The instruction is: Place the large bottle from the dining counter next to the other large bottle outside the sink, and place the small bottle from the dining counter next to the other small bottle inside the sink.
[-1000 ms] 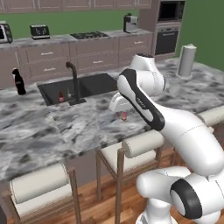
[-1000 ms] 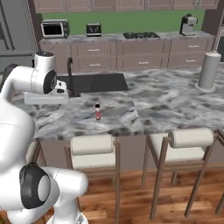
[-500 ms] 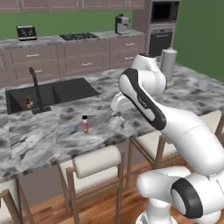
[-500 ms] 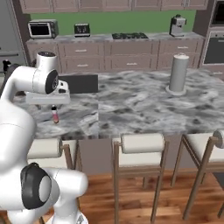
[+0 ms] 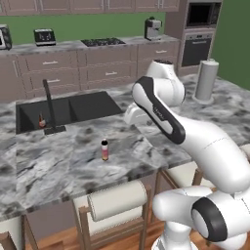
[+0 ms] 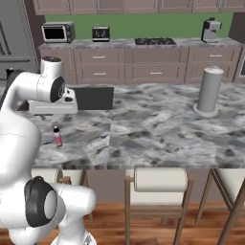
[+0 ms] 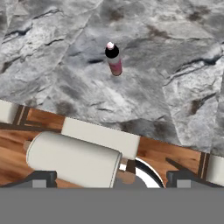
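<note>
On the marble tabletop (image 5: 58,166) the small pink bottle (image 5: 104,150) stands alone near the front edge, so bring your wide-open claw (image 7: 109,177) forward over it and then down, centre it, then close gently.

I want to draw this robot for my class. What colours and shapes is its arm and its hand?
The arm is made of fat, rounded, glossy white tubes joined by dark black rings and a black stripe curving along one segment. A round dark grey disc sits on its white base. The gripper has two small dark grey finger tips. No cables are visible.
</note>
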### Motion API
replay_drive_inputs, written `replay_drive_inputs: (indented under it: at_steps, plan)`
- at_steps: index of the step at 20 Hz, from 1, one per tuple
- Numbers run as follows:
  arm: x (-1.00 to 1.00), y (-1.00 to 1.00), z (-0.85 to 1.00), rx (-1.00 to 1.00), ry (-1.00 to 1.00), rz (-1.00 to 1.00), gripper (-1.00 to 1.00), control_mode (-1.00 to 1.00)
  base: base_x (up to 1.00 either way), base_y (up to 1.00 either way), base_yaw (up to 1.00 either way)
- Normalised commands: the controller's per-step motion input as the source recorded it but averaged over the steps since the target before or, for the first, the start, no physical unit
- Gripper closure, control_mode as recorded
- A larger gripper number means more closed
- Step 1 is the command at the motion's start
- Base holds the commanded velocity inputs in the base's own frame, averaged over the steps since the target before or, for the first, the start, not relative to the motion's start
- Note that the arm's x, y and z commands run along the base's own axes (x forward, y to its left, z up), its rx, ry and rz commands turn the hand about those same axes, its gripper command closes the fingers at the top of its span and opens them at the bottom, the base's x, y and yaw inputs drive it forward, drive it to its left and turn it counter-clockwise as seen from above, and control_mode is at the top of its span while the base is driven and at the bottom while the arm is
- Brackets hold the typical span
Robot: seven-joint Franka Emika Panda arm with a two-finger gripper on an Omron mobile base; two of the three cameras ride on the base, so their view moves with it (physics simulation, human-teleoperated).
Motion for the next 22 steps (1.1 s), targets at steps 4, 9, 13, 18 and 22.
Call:
replay_drive_inputs:
  at_steps: [4, 9, 13, 18, 22]
  plan:
    - [0.00, 0.00, 0.00, 0.00, 0.00, 0.00, -1.00, 1.00, 0.36, 0.01, 0.13]
    - [0.00, 0.00, 0.00, 0.00, 0.00, 0.00, -1.00, 1.00, 0.00, 0.00, 0.02]
    - [0.00, 0.00, 0.00, 0.00, 0.00, 0.00, -1.00, 1.00, 0.00, 0.00, 0.00]
    - [0.00, 0.00, 0.00, 0.00, 0.00, 0.00, -1.00, 1.00, 0.00, 0.00, 0.00]
    - [0.11, 0.18, 0.00, 0.00, 0.00, 0.00, -1.00, -1.00, 0.00, 0.00, 0.00]
